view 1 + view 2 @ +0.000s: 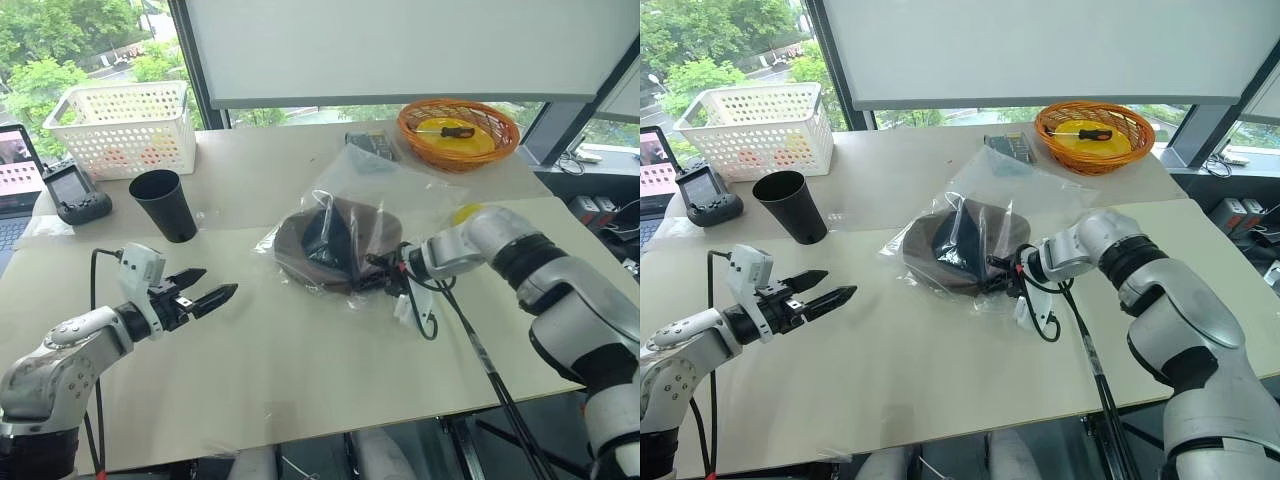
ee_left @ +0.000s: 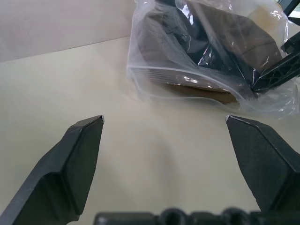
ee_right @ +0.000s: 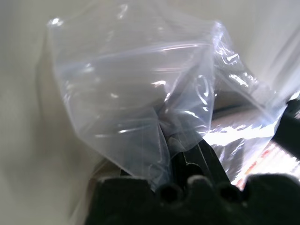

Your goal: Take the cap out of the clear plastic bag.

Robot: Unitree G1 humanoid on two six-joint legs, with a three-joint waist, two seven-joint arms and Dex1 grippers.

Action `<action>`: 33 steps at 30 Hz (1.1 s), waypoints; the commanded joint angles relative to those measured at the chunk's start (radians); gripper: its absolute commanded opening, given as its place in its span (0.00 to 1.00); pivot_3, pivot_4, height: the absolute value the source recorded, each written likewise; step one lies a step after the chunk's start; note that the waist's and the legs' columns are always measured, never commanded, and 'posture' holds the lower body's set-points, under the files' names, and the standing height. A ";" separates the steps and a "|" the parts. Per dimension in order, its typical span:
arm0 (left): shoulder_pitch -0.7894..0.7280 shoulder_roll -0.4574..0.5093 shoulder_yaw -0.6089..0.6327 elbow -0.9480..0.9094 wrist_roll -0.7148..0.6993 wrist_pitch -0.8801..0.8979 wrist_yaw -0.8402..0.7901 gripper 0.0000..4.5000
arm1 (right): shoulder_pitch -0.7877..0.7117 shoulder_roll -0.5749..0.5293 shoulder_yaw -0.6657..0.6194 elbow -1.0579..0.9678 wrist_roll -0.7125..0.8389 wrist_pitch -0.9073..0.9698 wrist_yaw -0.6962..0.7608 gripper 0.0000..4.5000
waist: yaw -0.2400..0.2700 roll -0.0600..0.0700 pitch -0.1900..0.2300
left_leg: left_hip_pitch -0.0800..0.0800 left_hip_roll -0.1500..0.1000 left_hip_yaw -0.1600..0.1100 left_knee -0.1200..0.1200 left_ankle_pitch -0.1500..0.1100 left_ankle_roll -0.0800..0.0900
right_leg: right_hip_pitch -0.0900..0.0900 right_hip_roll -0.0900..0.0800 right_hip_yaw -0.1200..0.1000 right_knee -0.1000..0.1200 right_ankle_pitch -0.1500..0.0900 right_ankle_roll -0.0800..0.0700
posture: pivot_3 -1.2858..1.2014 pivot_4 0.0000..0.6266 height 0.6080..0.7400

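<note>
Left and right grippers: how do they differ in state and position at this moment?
The left gripper has its fingers spread wide and holds nothing; the right gripper is shut on the bag. The left hovers over bare table, apart from the bag; the right sits at the bag's near edge beside the cap. Both have black fingers.

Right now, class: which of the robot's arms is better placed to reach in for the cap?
Left. The left gripper is open and faces the clear plastic bag; the right gripper is shut on the bag, with the cap inside.
</note>
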 commanded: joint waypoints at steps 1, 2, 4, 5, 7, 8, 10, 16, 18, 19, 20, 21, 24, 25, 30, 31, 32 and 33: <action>-0.010 0.000 0.014 -0.022 -0.002 -0.018 -0.006 1.00 | -0.019 0.040 0.116 0.040 -0.091 0.053 -0.169 0.03 | -0.001 0.000 0.000 | 0.001 0.000 0.000 0.000 0.000 0.000 | 0.000 0.000 0.000 0.000 0.000 0.000 | 0.52 0.24 0.97; -0.007 -0.001 0.015 -0.024 -0.003 -0.018 -0.006 1.00 | -0.029 0.052 0.123 0.081 -0.089 0.067 -0.183 0.03 | -0.003 0.000 0.000 | 0.001 0.000 0.000 -0.001 0.000 0.000 | 0.000 0.000 0.000 0.001 0.000 0.000 | 0.52 0.24 0.97; -0.004 -0.003 0.015 -0.026 -0.003 -0.018 -0.006 1.00 | -0.044 0.076 0.101 0.180 -0.038 0.062 -0.139 0.03 | -0.006 0.000 0.000 | 0.003 0.001 0.000 -0.001 0.000 0.000 | 0.002 0.001 0.000 0.001 0.000 -0.001 | 0.52 0.24 0.97; -0.003 -0.003 0.014 -0.026 -0.003 -0.017 -0.006 1.00 | -0.051 0.083 0.080 0.223 0.002 0.040 -0.105 0.03 | -0.008 0.000 0.000 | 0.004 0.001 0.000 -0.001 0.000 0.000 | 0.003 0.001 0.000 0.001 0.000 -0.001 | 0.52 0.24 0.97; -0.005 -0.005 0.012 -0.022 -0.002 -0.018 -0.007 1.00 | -0.063 0.089 0.031 0.295 0.099 -0.039 -0.017 0.03 | -0.016 0.000 0.000 | 0.007 0.001 0.000 -0.001 0.000 0.000 | 0.007 0.001 0.000 0.001 0.000 -0.001 | 0.52 0.24 0.97; -0.006 -0.006 0.010 -0.020 -0.002 -0.019 -0.007 1.00 | -0.066 0.087 0.023 0.300 0.123 -0.058 0.002 0.10 | -0.020 0.000 0.000 | 0.007 0.000 0.000 0.000 0.000 0.000 | 0.007 0.001 0.000 0.001 0.000 -0.001 | 0.52 0.24 0.97; -0.008 -0.009 0.006 -0.017 0.001 -0.020 -0.009 1.00 | -0.066 0.086 0.005 0.313 0.174 -0.094 0.056 0.22 | -0.022 0.000 0.000 | 0.007 0.000 0.000 0.000 0.001 0.001 | 0.007 0.000 0.000 0.001 0.000 0.000 | 0.52 0.24 0.97; -0.017 -0.010 -0.004 -0.013 0.004 -0.019 -0.012 1.00 | -0.058 0.069 -0.083 0.326 0.339 -0.153 0.209 0.66 | -0.023 0.000 0.000 | 0.004 0.000 -0.001 0.000 0.000 0.001 | 0.005 0.000 0.000 0.001 0.001 0.000 | 0.52 0.24 0.97; -0.023 -0.009 -0.007 -0.009 0.005 -0.018 -0.014 1.00 | -0.062 0.064 -0.117 0.360 0.412 -0.200 0.317 0.83 | -0.022 0.000 0.000 | 0.004 0.000 -0.001 0.000 0.000 0.001 | 0.005 0.000 0.000 0.001 0.001 0.000 | 0.52 0.24 0.97; -0.026 -0.008 -0.008 -0.008 0.006 -0.018 -0.016 1.00 | -0.064 0.063 -0.135 0.379 0.452 -0.215 0.381 0.91 | -0.022 0.000 0.000 | 0.004 0.000 -0.001 0.000 0.000 0.001 | 0.005 0.000 0.000 0.001 0.001 0.000 | 0.52 0.24 0.97; -0.030 -0.009 -0.010 -0.008 0.006 -0.016 -0.015 1.00 | -0.067 0.059 -0.151 0.397 0.490 -0.242 0.442 0.91 | -0.021 0.000 0.000 | 0.003 0.000 -0.002 0.000 0.000 0.001 | 0.005 0.000 0.000 0.000 0.001 0.000 | 0.52 0.24 0.97; -0.033 -0.009 -0.011 -0.008 0.005 -0.014 -0.015 1.00 | -0.066 0.056 -0.166 0.406 0.525 -0.257 0.496 0.91 | -0.021 0.000 0.000 | 0.004 0.000 -0.002 0.000 0.000 0.001 | 0.005 0.000 -0.001 0.000 0.001 0.001 | 0.52 0.24 0.97; -0.041 -0.010 -0.018 -0.006 0.007 -0.011 -0.016 1.00 | -0.060 0.038 -0.200 0.408 0.618 -0.298 0.644 0.91 | -0.023 0.000 0.000 | 0.003 0.000 -0.002 0.000 0.000 0.001 | 0.006 0.000 -0.001 0.000 0.001 0.001 | 0.52 0.24 0.97; -0.043 -0.010 -0.020 -0.006 0.008 -0.012 -0.016 1.00 | -0.055 0.033 -0.209 0.405 0.645 -0.302 0.688 0.91 | -0.023 0.000 0.000 | 0.003 0.000 -0.002 0.000 0.000 0.001 | 0.005 0.000 -0.001 0.000 0.001 0.001 | 0.52 0.24 0.97; -0.056 -0.007 -0.028 -0.003 0.004 -0.007 -0.013 1.00 | -0.018 -0.010 -0.241 0.365 0.732 -0.283 0.855 0.91 | -0.025 0.000 0.000 | 0.004 0.000 -0.002 0.000 0.000 0.001 | 0.005 0.000 -0.001 0.000 0.001 0.001 | 0.52 0.24 0.97; -0.058 -0.007 -0.028 -0.003 0.003 -0.006 -0.013 1.00 | -0.010 -0.017 -0.252 0.362 0.755 -0.279 0.889 0.91 | -0.024 0.000 0.000 | 0.004 0.000 -0.002 0.000 0.000 0.001 | 0.005 0.000 -0.001 0.000 0.001 0.001 | 0.52 0.24 0.97; -0.059 -0.007 -0.028 -0.003 0.003 -0.005 -0.013 1.00 | -0.003 -0.024 -0.260 0.357 0.776 -0.277 0.918 0.91 | -0.024 0.000 0.000 | 0.004 0.000 -0.002 0.000 0.000 0.001 | 0.005 0.000 -0.001 0.000 0.001 0.001 | 0.52 0.24 0.97; -0.060 -0.006 -0.028 -0.003 0.002 -0.004 -0.014 1.00 | 0.005 -0.040 -0.267 0.353 0.792 -0.272 0.950 0.91 | -0.024 0.000 0.000 | 0.004 0.000 -0.002 0.000 0.000 0.001 | 0.005 0.000 -0.001 0.000 0.001 0.001 | 0.52 0.24 0.97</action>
